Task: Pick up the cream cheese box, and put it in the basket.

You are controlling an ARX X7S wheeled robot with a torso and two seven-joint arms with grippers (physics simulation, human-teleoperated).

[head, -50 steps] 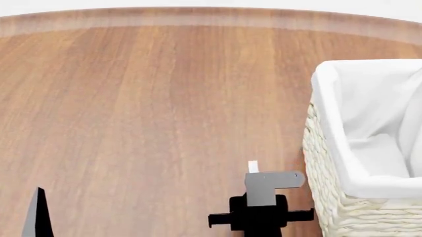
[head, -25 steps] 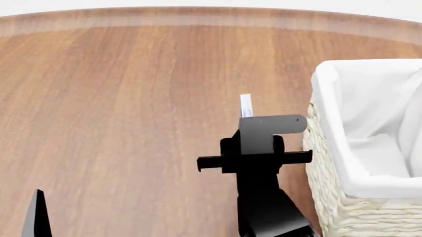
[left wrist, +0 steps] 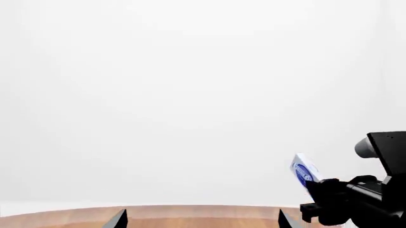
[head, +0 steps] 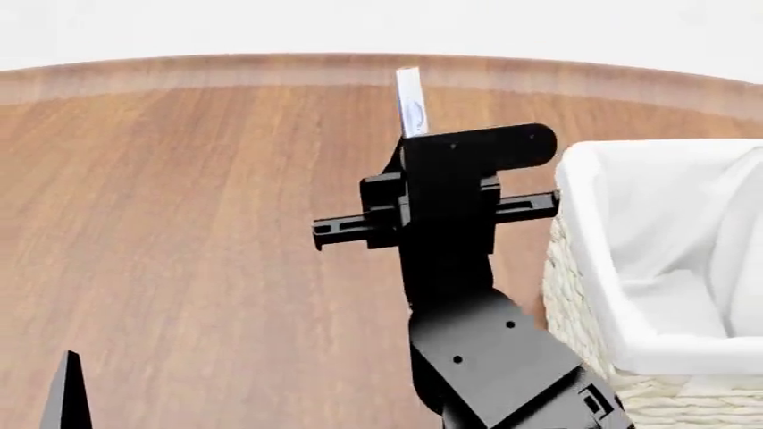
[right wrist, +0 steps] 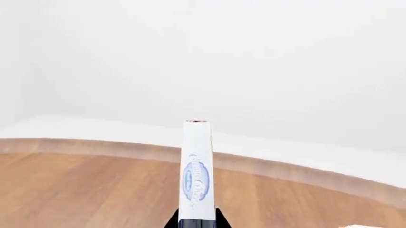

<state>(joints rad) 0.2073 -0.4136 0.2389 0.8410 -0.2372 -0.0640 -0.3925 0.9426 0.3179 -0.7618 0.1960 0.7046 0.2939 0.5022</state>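
Over the wooden table [head: 203, 223], seen from the head camera, the right gripper [head: 417, 134] pinches the cream cheese box [head: 410, 100] by its lower end, so the thin white carton stands upright above the black fingers with a narrow edge toward the camera and the bluish oval mark just showing. The raised pose looks chosen to lift the box over the cloth-lined rim of the basket [head: 584, 259], which sits just beside the arm on the robot's right; the box is not yet over the opening but short of it, to the left of the near wall. One dark tip of the left gripper [head: 66, 393] pokes in at the lower corner, well apart from everything; from here its state cannot be told.

From the left wrist camera, two dark fingertips [left wrist: 120, 219] of that idle gripper stand spread apart with nothing between them, the table edge beyond. Off to the side the box [left wrist: 304, 172] appears tilted, blue oval facing this lens, its base buried in the right arm's black fingers.

From the right wrist camera, the box [right wrist: 196, 171] rises straight out of the jaws, centred, oval logo plain on its face and a trace of red at its top end. Only the dark jaw tips at its base show, pressed to either side of it.
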